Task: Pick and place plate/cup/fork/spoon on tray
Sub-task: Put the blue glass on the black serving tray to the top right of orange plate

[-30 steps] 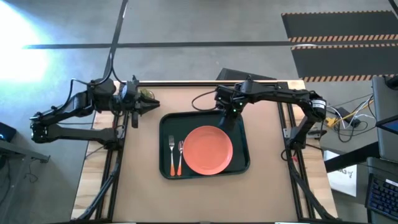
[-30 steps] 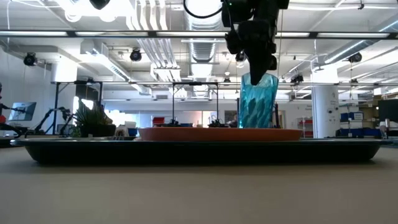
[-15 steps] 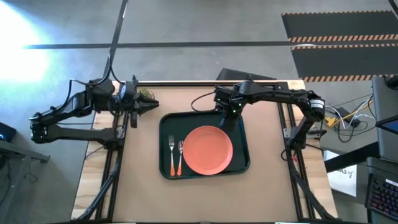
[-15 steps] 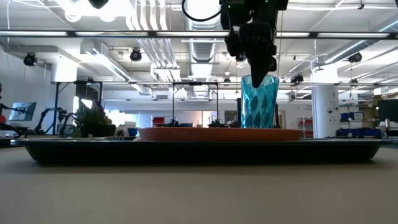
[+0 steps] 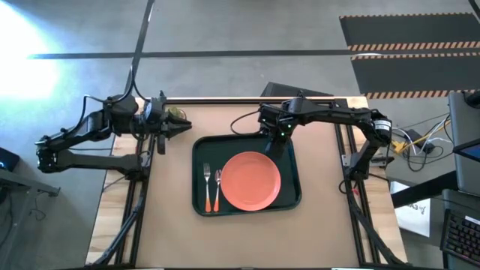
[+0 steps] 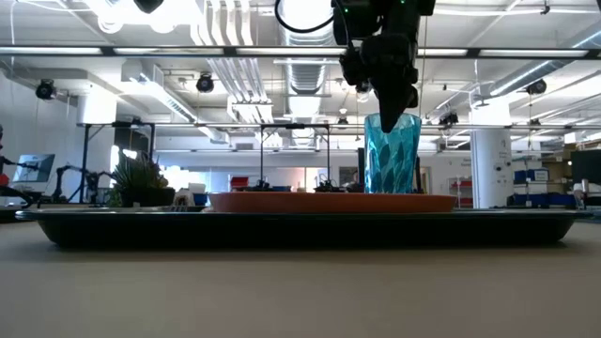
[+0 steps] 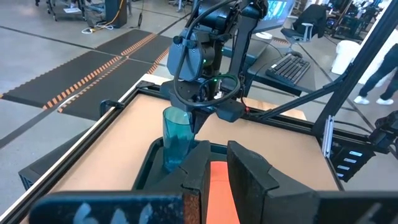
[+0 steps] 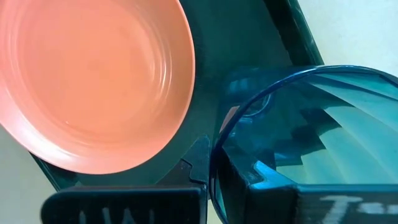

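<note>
Plate (image 5: 251,181) seated centre-right on tray (image 5: 201,148); fork (image 5: 206,185) and spoon (image 5: 217,187) laid side by side at tray's left part. Three items judged placed.

Cup (image 6: 391,153) seen upright at tray's upper right corner, behind plate in low view, base apparently down on tray (contact hidden by plate).

Right gripper (image 6: 398,96) at cup rim, one finger inside, one outside; rim held between jaws. Release judged as sole remaining step.

Left gripper (image 5: 182,129) parked left of tray, jaws nearly closed, nothing held.
</note>
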Available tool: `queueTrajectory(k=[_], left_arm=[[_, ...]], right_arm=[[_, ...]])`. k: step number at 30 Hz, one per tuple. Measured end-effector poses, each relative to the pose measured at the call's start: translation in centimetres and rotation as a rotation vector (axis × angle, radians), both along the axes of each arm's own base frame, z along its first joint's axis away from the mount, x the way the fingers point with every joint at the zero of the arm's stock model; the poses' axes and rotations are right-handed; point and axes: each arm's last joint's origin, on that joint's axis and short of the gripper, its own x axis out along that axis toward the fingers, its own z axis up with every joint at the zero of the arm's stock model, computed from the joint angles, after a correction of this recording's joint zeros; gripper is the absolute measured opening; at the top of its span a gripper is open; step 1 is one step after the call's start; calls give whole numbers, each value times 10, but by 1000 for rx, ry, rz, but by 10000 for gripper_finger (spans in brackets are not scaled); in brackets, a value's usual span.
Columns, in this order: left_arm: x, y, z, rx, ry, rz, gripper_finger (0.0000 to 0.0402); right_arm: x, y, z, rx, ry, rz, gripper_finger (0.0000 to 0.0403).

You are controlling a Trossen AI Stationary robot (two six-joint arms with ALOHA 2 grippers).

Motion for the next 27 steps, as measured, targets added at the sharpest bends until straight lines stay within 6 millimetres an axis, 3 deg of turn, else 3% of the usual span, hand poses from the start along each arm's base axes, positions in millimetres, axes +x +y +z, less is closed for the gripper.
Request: queueTrajectory(k=[10,27], left_arm=[[0,0,0,0,0,0,36],[0,0,0,1,1,0,36]], right_arm=[[-12,3,3,-9,131,-4,9],[-7,2,4,-4,71,-26,9]])
